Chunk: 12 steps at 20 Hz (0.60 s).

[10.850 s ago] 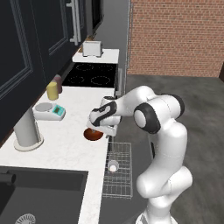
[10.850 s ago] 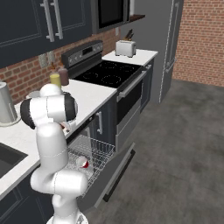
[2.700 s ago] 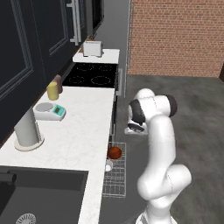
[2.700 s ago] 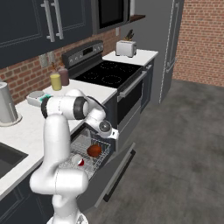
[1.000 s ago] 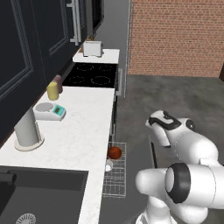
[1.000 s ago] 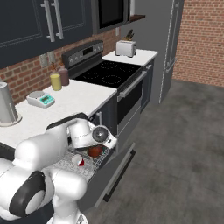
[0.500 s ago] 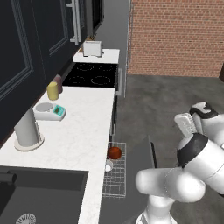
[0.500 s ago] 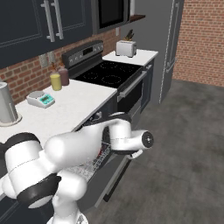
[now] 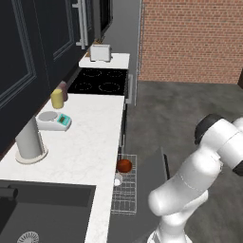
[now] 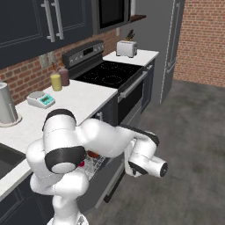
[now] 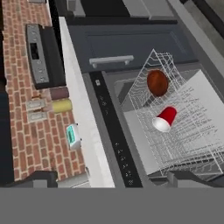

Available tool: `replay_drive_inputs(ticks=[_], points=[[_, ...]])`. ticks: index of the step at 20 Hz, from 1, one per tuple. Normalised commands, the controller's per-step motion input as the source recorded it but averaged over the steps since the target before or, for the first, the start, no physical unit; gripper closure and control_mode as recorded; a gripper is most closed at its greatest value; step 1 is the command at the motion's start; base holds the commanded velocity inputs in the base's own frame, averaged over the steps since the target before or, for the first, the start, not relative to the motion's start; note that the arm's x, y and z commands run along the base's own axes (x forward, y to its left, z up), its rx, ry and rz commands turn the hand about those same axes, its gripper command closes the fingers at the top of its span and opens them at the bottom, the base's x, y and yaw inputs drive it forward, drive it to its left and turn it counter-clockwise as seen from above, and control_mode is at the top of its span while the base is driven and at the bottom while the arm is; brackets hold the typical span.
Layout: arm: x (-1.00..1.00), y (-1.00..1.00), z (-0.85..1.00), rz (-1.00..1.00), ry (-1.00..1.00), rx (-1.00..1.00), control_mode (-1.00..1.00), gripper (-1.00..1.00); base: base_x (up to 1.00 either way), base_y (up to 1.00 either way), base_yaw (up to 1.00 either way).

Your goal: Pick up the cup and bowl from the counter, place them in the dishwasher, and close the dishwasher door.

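The arm has swung out past the dishwasher door (image 9: 151, 185); bowl (image 11: 157, 82) and cup (image 11: 165, 119) lie racked; pincer state unclear.

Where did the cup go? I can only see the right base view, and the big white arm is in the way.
Observer: In the hand view, the cup lies on its side in the dishwasher's wire rack.
Operator: What about the bowl?
Observer: The bowl sits in the same rack, beside the cup but not touching it.
Operator: Is the door closed?
Observer: No. In the left base view, the dishwasher door is folded down flat, with the rack pulled out over it.
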Motion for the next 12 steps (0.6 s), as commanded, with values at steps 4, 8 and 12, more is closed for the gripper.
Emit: replay_drive_inputs(ticks=[4, 8, 12], points=[[0.0, -0.25, -0.6, 0.12, 0.0, 0.08, -1.0, -1.0, 0.0, 0.0, 0.0], [0.0, -0.23, -0.57, 0.15, 0.0, 0.0, -1.0, -1.0, 0.0, 0.0, 0.0], [0.0, -0.22, -0.63, 0.15, 0.0, 0.0, -1.0, -1.0, 0.0, 0.0, 0.0]])
